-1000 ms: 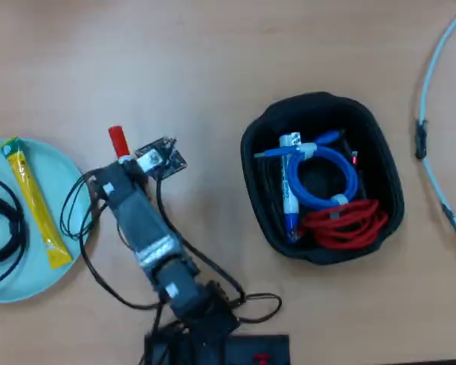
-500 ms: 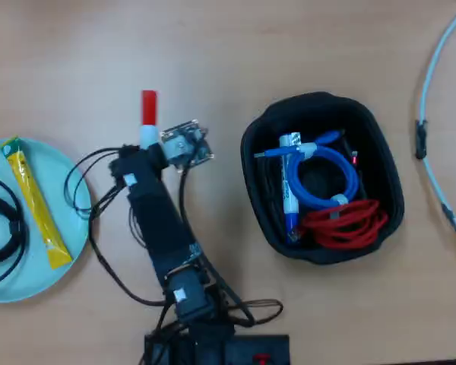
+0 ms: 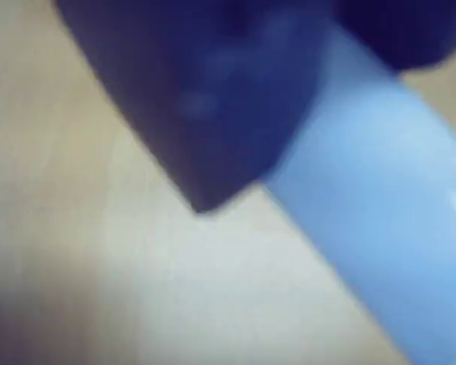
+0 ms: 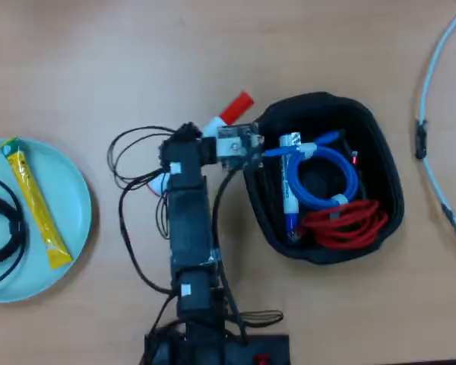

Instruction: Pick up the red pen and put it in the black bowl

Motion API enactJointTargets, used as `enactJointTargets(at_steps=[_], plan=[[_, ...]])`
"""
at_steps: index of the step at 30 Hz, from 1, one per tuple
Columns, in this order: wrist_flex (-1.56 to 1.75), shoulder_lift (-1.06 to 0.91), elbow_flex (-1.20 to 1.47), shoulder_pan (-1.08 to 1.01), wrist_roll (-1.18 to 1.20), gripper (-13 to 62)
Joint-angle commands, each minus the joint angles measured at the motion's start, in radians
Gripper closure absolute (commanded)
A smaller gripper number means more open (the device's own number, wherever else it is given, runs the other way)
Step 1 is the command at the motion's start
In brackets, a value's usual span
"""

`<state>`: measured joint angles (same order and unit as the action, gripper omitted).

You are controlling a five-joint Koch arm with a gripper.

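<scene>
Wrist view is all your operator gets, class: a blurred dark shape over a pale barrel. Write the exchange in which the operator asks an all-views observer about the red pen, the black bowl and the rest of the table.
Operator: Where is the red pen?
Observer: Overhead, the red pen pokes out from under the arm, cap pointing up-right, beside the upper-left rim of the black bowl.
Operator: Is the bowl empty?
Observer: No. It holds a blue cable, a red cable and a white pen with a blue tip.
Operator: Anything else around?
Observer: A teal plate at the overhead view's left edge, carrying a yellow sachet.
</scene>
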<state>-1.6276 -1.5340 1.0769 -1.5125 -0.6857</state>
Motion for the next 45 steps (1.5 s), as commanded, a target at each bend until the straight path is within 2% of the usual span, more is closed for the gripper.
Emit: enactJointTargets(at_steps=[1,8,20,26,35,39,45], plan=[[-0.012,-0.064,-0.138,-0.023,0.041,56.4],[0.038,-0.063,-0.178,-0.153,0.224,56.4],[0.169,-0.057,-0.183,-0.341,0.255,56.5],[0.376,-0.041,-0.172,-0.503,0.508,56.5],[0.541,0.235,-0.178,-0.733,0.762,56.5],[0.551,0.344,-0.215,-0.746,0.893,56.5],[0.546,0.417,-0.207,-0.755,0.911,56.5]])
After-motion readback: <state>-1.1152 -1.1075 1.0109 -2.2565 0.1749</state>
